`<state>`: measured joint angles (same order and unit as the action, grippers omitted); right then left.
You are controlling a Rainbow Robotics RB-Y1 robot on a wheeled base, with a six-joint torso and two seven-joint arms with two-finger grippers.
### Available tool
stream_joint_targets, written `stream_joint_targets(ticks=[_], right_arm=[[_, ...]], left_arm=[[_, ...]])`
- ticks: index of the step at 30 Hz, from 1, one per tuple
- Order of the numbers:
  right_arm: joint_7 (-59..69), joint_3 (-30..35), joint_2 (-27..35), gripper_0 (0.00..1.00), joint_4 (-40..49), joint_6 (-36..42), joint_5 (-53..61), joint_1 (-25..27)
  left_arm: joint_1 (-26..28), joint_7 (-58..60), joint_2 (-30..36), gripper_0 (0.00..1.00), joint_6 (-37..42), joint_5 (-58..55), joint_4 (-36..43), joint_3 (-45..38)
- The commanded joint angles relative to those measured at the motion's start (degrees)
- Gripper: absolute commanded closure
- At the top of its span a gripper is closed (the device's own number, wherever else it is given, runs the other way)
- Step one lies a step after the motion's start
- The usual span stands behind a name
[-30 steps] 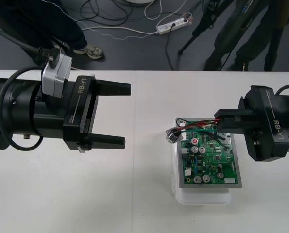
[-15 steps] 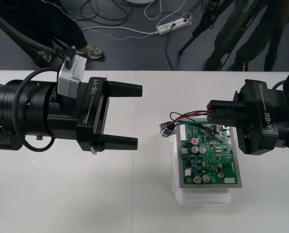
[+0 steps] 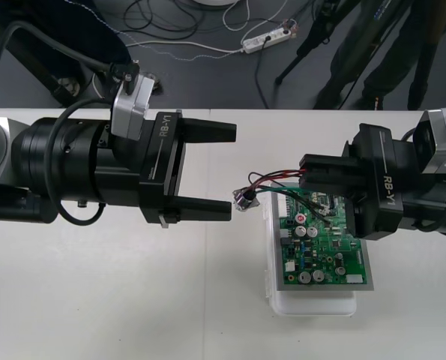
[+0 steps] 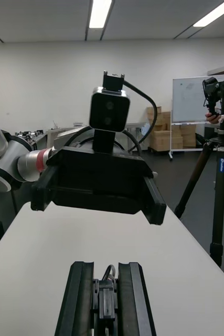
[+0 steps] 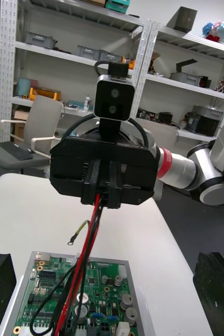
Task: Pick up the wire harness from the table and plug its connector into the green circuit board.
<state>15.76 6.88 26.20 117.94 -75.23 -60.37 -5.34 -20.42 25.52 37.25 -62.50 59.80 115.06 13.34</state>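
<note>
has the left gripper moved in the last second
Yes. The left gripper, fingers open, has moved toward the green circuit board: its fingertips were short of the table seam and now reach past it, near the wire harness.

We seem to be in a robotics lab or workshop. A green circuit board [image 3: 324,251] sits on a plain white table [image 3: 95,300]. Beyond the table's far edge, loose cables [image 3: 159,22] and a power strip [image 3: 265,39] trail over dark floor beside tripod legs [image 3: 305,46]. We also see metal shelving [image 5: 64,50] loaded with bins, a whiteboard [image 4: 188,100], cardboard boxes [image 4: 158,140] and strip ceiling lights [image 4: 100,13].
</note>
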Motion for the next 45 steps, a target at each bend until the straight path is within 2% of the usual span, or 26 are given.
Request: stream_joint_targets(ticks=[1, 26, 45], right_arm=[[2.4, -1.2, -0.9, 1.0, 3.2, 0.5, -0.1, 0.5], [3.9, -3.0, -1.6, 1.0, 5.5, 1.8, -1.2, -1.2], [4.1, -3.7, -1.8, 1.0, 5.4, 1.7, -2.3, -1.2]], left_arm=[[-3.7, -3.2, -1.3, 0.0, 2.7, 0.6, -1.2, 1.8], [-8.7, -3.6, -4.4, 0.0, 2.9, 3.2, -3.0, 4.8], [-9.8, -4.2, -4.3, 0.0, 3.5, 3.0, -3.0, 6.8]])
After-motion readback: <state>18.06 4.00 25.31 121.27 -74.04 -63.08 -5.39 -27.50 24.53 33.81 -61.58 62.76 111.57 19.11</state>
